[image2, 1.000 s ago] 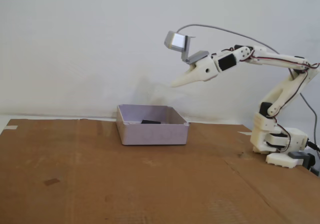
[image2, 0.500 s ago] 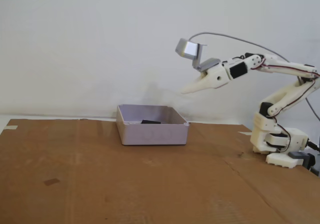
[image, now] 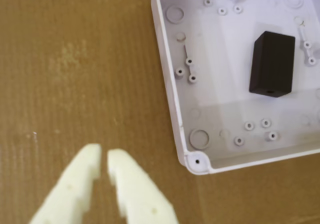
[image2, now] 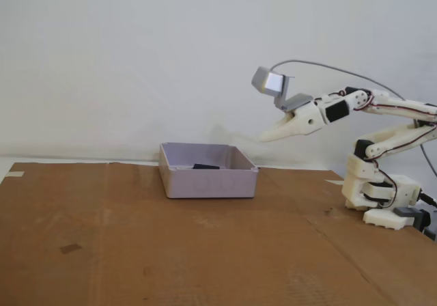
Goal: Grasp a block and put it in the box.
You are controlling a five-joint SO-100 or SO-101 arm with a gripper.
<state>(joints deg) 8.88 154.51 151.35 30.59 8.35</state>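
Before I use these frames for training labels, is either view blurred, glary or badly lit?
Wrist view: lighting soft and even, the black block crisp inside the box, the gripper fingertips pale and slightly soft at close range. Fixed view: flat, somewhat hazy overall, no hard shadows; the camera module face shows a bright sheen.

arm (image2: 382, 115): white plastic | servos: black | wires: red | gripper (image: 102, 156): cream, stepped fingers

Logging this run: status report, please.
Gripper near shut, empty, raised off to one side of box. Block lies inside box. Nothing in the way.
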